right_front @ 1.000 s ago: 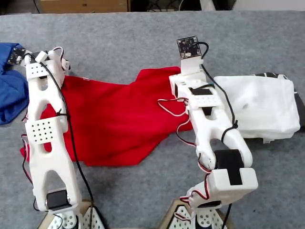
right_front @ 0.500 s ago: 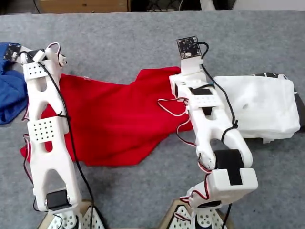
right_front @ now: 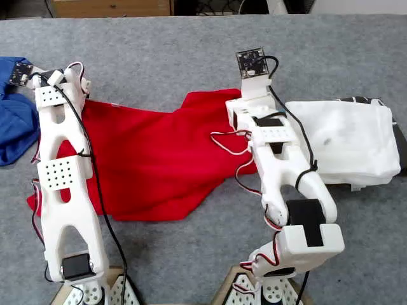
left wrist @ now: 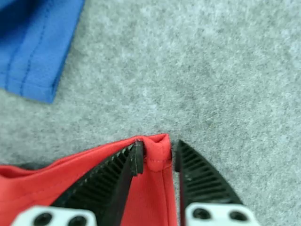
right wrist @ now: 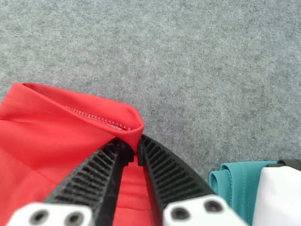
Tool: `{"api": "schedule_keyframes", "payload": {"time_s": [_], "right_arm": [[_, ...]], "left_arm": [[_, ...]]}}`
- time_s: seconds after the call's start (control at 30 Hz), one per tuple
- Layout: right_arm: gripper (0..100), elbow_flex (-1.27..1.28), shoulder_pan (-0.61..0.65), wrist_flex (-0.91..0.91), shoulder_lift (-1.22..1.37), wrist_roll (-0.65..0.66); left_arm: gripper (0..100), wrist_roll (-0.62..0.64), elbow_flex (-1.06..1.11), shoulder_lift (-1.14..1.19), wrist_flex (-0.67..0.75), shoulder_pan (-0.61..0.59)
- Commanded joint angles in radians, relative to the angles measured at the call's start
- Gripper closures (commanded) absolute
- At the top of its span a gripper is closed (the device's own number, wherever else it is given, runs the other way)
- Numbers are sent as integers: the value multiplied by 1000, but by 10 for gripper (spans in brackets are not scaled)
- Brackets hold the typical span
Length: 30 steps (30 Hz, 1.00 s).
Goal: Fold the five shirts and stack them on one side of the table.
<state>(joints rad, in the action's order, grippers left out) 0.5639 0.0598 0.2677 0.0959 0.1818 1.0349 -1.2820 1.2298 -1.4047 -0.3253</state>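
Note:
A red shirt point(right_front: 152, 159) lies spread and rumpled across the middle of the grey table. My left gripper point(right_front: 67, 86) is at the shirt's far left corner. In the left wrist view that red hem corner point(left wrist: 156, 151) stands between the gripper's fingers, and the left gripper point(left wrist: 157, 153) is open with a small gap on one side. My right gripper point(right_front: 241, 108) is at the shirt's far right corner. It is shut on a fold of the red shirt point(right wrist: 70, 127), seen in the right wrist view at the right gripper point(right wrist: 137, 143).
A crumpled blue shirt point(right_front: 13, 127) lies at the left edge, close to the left gripper, and the blue shirt point(left wrist: 33, 42) is unfolded. A folded white shirt point(right_front: 343, 143) tops a stack at the right, with a teal shirt point(right wrist: 235, 181) under it.
The left arm's wrist shifted slightly left, then came back right, staying at the red corner. The right arm has not moved.

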Motion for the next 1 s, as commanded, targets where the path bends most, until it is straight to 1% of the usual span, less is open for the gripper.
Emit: {"api": "schedule_keyframes", "payload": {"time_s": [0.0, 0.07, 0.2, 0.37, 0.47, 0.63, 0.8, 0.87, 0.97], "right_arm": [[986, -44, -8, -17, -4, -2], [986, -44, -8, -17, -4, -2], [985, -44, -9, -17, -4, -6], [984, -44, -12, -15, -15, -9], [979, -58, -15, 38, -39, -8], [879, -64, -11, 97, -90, -9], [900, -76, -12, 103, -76, -9], [864, -81, -35, 143, -84, -9], [760, -171, -69, 282, -76, -6]], "left_arm": [[938, -69, 10, 3, -15, 5], [973, -120, -2, 3, -11, 18], [971, -146, -73, 12, -37, 30], [971, -196, -160, 14, -61, 1], [971, -203, -177, 14, -63, -19], [971, -203, -180, 14, -61, -25], [971, -203, -174, 14, -61, -16], [971, -203, -173, 14, -61, -16], [971, -203, -174, 14, -61, -13]]}}
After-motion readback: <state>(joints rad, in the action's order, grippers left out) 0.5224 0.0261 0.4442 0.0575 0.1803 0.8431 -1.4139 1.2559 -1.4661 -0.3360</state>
